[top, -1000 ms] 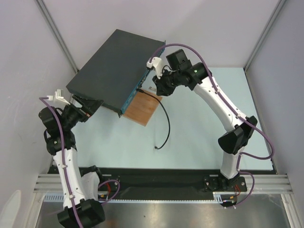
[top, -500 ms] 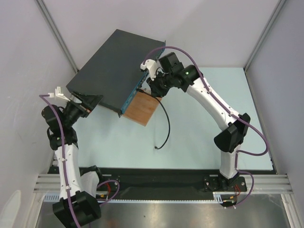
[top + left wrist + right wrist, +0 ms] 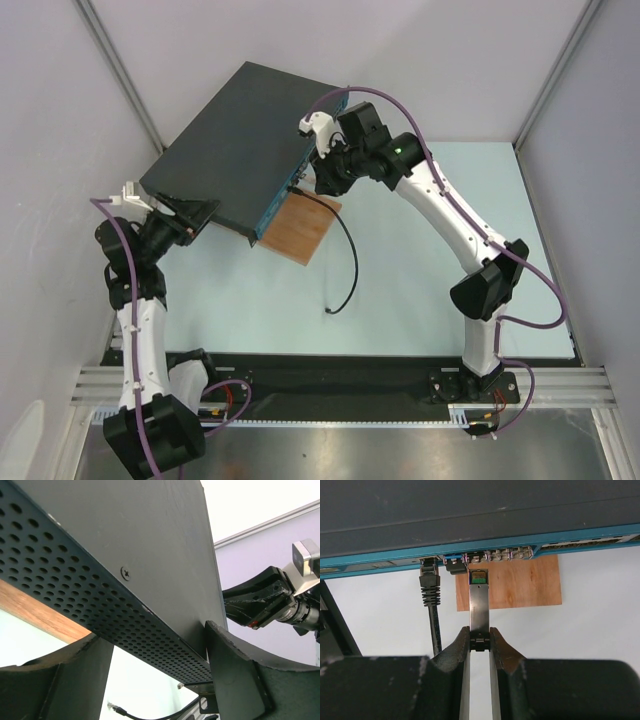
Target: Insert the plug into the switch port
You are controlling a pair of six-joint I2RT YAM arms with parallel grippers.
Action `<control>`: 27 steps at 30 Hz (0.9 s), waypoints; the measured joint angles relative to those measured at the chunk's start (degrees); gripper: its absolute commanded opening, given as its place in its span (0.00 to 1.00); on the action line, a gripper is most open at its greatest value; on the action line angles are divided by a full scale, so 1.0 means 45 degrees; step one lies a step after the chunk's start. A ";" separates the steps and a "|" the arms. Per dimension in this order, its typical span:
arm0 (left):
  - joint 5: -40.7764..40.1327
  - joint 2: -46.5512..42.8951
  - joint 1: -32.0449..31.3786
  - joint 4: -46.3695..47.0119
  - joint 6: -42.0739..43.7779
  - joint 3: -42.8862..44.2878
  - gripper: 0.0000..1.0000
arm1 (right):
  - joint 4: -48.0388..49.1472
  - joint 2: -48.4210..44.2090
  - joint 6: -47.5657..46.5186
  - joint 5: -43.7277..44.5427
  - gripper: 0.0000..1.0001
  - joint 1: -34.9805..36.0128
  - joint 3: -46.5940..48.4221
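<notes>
At the teal front face of the switch (image 3: 235,140), which lies askew on the far left of the table (image 3: 420,260), the right gripper (image 3: 479,641) pinches the plug (image 3: 479,605) firmly. The plug's tip sits just at the row of sockets, beside a black cable (image 3: 434,622) plugged into a neighbouring port. A wooden board (image 3: 520,582) juts out from under that edge. The left gripper (image 3: 159,640) straddles the switch's perforated side, jaws apart.
</notes>
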 measured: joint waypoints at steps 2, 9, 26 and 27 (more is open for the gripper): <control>0.0005 0.0010 0.0000 0.0000 -0.0087 0.0000 0.35 | 0.0000 0.0039 0.0228 -0.0092 0.00 -0.0034 0.0000; 0.0015 0.0010 0.0000 -0.0024 -0.0277 0.0000 0.17 | 0.0024 0.0214 0.0690 -0.0165 0.00 -0.0117 0.0000; 0.0019 0.0024 0.0000 -0.0063 -0.0442 0.0005 0.14 | 0.0442 0.0214 0.1098 -0.0165 0.00 -0.0136 -0.0019; 0.0019 0.0024 0.0000 -0.0063 -0.0442 0.0005 0.14 | 0.0447 0.0214 0.1098 -0.0165 0.00 -0.0136 -0.0029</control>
